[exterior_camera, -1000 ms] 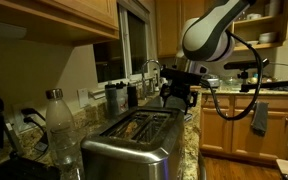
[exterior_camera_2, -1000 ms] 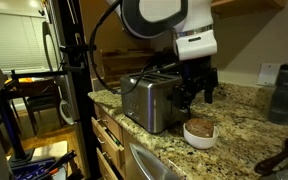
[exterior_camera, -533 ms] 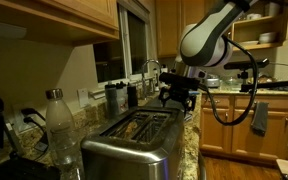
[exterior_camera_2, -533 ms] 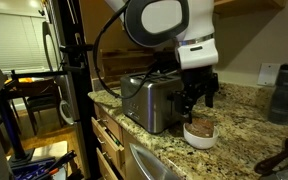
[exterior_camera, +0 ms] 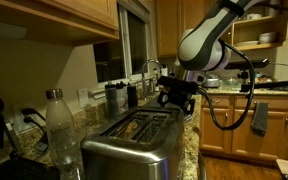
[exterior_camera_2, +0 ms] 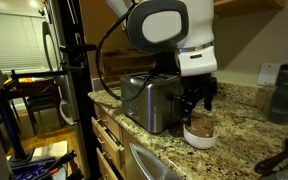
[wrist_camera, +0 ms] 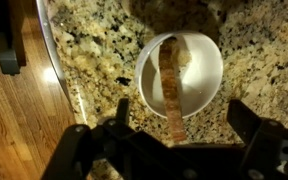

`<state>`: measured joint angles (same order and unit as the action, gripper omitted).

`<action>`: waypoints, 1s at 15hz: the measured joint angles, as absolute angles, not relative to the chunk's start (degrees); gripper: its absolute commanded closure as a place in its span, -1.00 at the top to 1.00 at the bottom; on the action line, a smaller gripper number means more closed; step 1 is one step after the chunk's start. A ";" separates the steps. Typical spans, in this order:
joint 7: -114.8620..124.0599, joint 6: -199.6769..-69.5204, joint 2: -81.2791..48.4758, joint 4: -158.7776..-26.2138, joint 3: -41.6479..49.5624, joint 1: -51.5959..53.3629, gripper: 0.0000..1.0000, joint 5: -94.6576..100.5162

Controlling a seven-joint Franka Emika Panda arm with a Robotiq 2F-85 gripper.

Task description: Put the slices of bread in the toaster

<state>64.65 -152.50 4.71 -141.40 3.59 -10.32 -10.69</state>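
A tan slice of bread [wrist_camera: 169, 85] stands on edge in a white bowl [wrist_camera: 206, 62] on the granite counter. My gripper [wrist_camera: 184, 118] hangs open right above it, one dark finger [wrist_camera: 121, 108] on each side of the bowl, touching nothing. In an exterior view the gripper [exterior_camera_2: 197, 100] hovers over the bowl [exterior_camera_2: 199, 135], right beside the shiny steel toaster [exterior_camera_2: 147, 102]. From the opposite side the toaster [exterior_camera: 134, 145] fills the foreground and the gripper [exterior_camera: 179, 95] is behind it. I cannot make out what is in its two slots.
A clear plastic bottle [exterior_camera: 59, 125] stands next to the toaster. A dark container [exterior_camera_2: 284, 92] and utensils [exterior_camera_2: 284, 155] sit further along the counter. The counter edge drops to a wood floor [wrist_camera: 14, 110]. Bottles [exterior_camera: 119, 97] stand by the window.
The arm has come down a little, bringing the open gripper closer over the bowl. The bread and toaster have not moved.
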 measured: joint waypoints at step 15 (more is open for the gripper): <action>63.47 -153.86 2.22 -141.40 3.59 -9.74 -0.68 -11.21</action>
